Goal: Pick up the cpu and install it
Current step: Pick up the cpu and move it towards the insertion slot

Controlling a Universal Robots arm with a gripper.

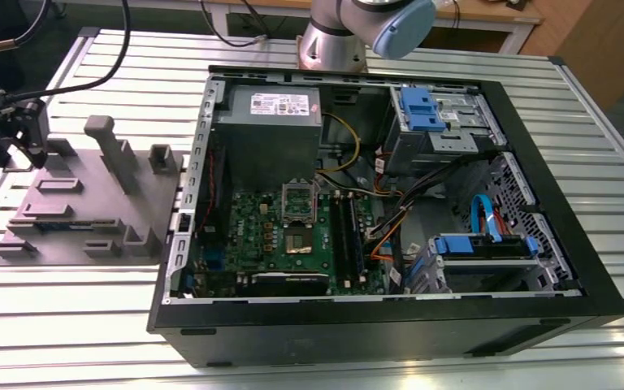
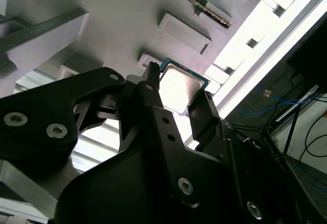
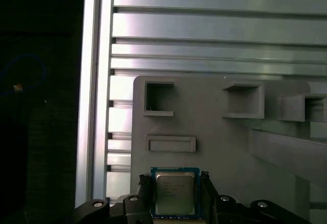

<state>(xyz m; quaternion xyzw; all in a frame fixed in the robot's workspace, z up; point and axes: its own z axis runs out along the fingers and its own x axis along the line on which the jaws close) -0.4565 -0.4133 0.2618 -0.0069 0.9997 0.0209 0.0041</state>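
The hand (image 3: 174, 183) is closed on the cpu (image 3: 174, 196), one finger on each of two opposite edges. The silver top faces the camera in both wrist views, and the chip looks square between the fingers (image 2: 152, 73) rather than skewed. It is at the near edge of the grey moulded plate (image 3: 219, 147), already lifted well clear of it. The pick-up is the step in hand. For that I judge the grip should stay on the thin rim only, with light, even pressure, and the chip should be kept level, since so flat a part could pivot or slip if it is pinched off-centre. On the plate beyond the chip there is a shallow rectangular frame (image 3: 171, 144) and two box-shaped pockets (image 3: 159, 99), which look empty. A thin board with a row of contacts (image 2: 196, 2) lies in a slot further along. In the exterior view the plate lies on the slatted metal surface (image 1: 95, 325), at that view's left. Just beside it is the open computer case (image 1: 600, 302), on its side. The case holds the green motherboard (image 1: 241, 231), a large grey box (image 1: 274, 122), blue drive cages (image 1: 426, 110) and loose cables.
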